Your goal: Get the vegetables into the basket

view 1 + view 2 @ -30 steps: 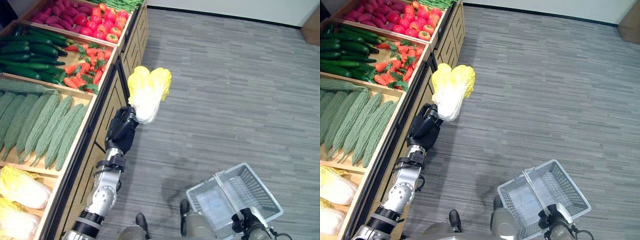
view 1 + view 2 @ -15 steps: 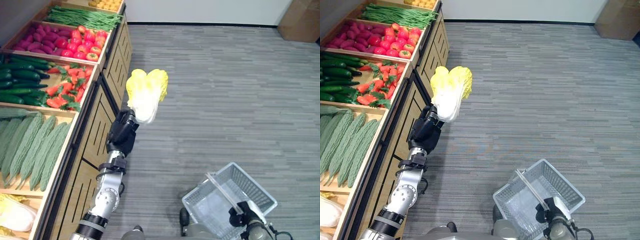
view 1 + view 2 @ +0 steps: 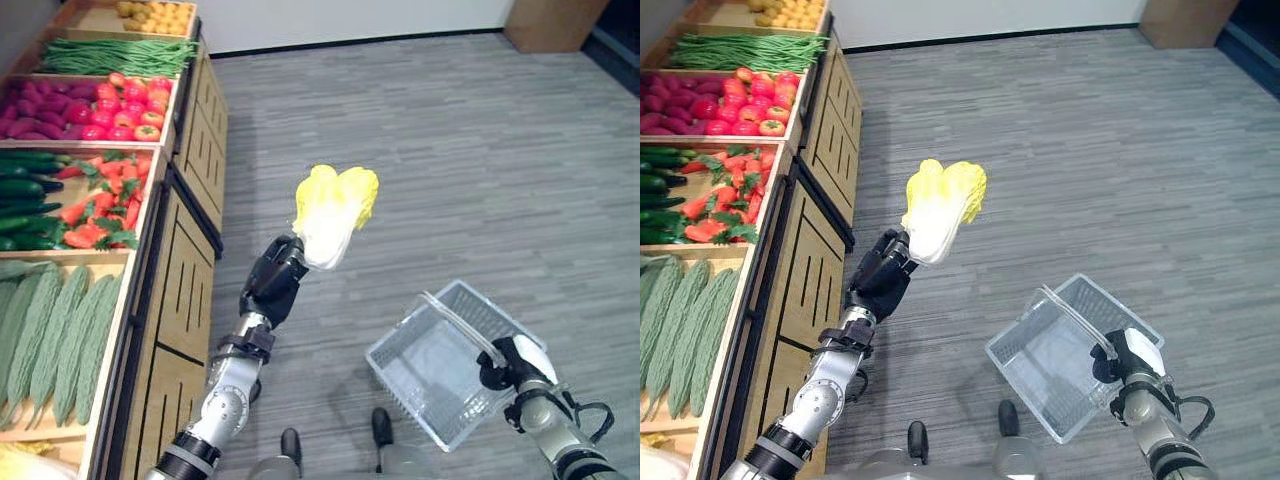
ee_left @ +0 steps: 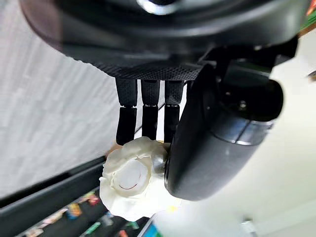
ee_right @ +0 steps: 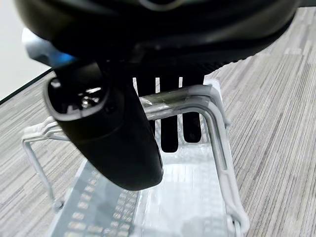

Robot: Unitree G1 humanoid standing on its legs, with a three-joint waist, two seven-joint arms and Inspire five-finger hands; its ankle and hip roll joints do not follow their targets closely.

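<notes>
We take the basket as our landmark, and go from the largest thing down. The wooden stand (image 3: 190, 270) of vegetable crates runs along well to the left of the basket, carrying bitter gourds (image 3: 60, 330), carrots (image 3: 105, 205), cucumbers (image 3: 25, 185), tomatoes (image 3: 120, 100) and green beans (image 3: 110, 55). The basket (image 3: 445, 365) itself is a clear wire-and-plastic one, empty, hanging tilted from its handle (image 5: 185, 96), round which our right hand (image 3: 515, 365) has its fingers curled. The cabbage (image 3: 335, 212) is up in the air to the upper left of the basket, apart from it, leaves up and white stem down, with our left hand (image 3: 275, 285) pinching the stem end between thumb and fingers (image 4: 143, 116). We judge the cabbage fairly light but bulky: the stem is firm and the right place to hold, while the yellow leaves are soft and would bruise or tear, and the top-heavy head may swing. Against half a second ago, the cabbage has come away from the front of the stand and nearer the basket, the basket sits higher and more tilted, and our view has swung right, so less of the stand shows.
</notes>
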